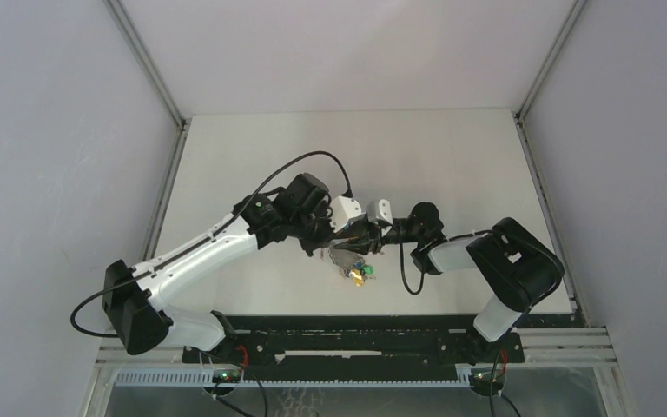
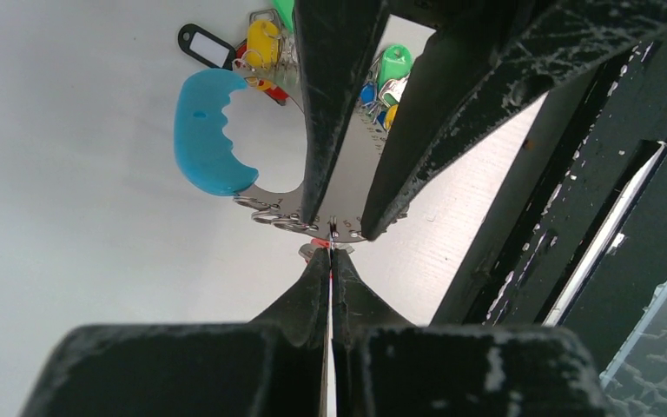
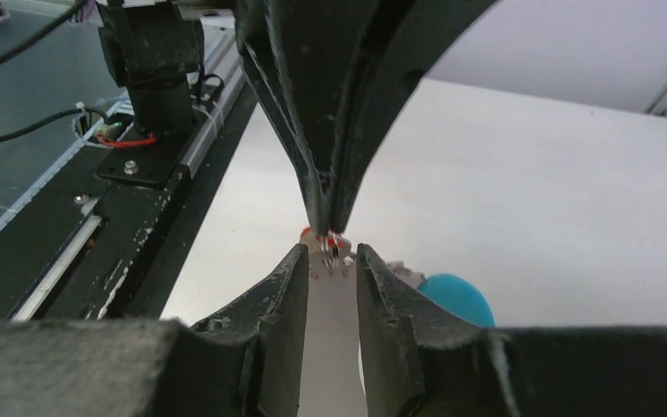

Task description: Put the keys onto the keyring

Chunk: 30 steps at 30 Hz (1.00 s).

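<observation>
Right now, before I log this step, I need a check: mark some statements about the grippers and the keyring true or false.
1. The left gripper is shut on the red-tagged key. True.
2. The right gripper has its fingers pressed together. False: they stand apart.
3. The keyring has a light-blue grip. True.
4. The keyring carries only red tags. False: a yellow tag, a green tag and a black tag show too.
</observation>
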Motion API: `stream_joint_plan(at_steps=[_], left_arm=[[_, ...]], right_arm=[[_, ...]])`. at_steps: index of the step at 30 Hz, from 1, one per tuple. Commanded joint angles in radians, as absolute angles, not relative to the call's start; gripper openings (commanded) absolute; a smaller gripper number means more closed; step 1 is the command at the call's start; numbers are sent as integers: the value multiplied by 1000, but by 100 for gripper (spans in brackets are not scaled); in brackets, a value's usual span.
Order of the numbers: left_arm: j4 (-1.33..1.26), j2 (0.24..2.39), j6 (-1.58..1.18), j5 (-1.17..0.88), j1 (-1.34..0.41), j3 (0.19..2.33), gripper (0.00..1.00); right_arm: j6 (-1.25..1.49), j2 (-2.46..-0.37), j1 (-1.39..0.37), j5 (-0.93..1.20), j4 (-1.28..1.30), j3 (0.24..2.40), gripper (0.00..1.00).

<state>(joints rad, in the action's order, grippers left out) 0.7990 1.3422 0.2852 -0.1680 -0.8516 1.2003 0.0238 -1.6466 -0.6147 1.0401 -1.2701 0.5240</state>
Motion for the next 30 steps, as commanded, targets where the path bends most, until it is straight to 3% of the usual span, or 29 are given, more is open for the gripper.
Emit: stream_joint_plan(at_steps=[1, 12, 30], left_arm=[[789, 1342, 309, -183, -859, 1282, 0], [797, 1350, 315, -185, -865, 1292, 0], [804, 1360, 330, -219, -873, 1311, 0]], right_arm=[[76, -1655, -629, 1074, -1367, 567, 26], [47, -1685, -643, 1084, -1302, 592, 18], [38, -1721, -654, 1094, -1272, 622, 15]])
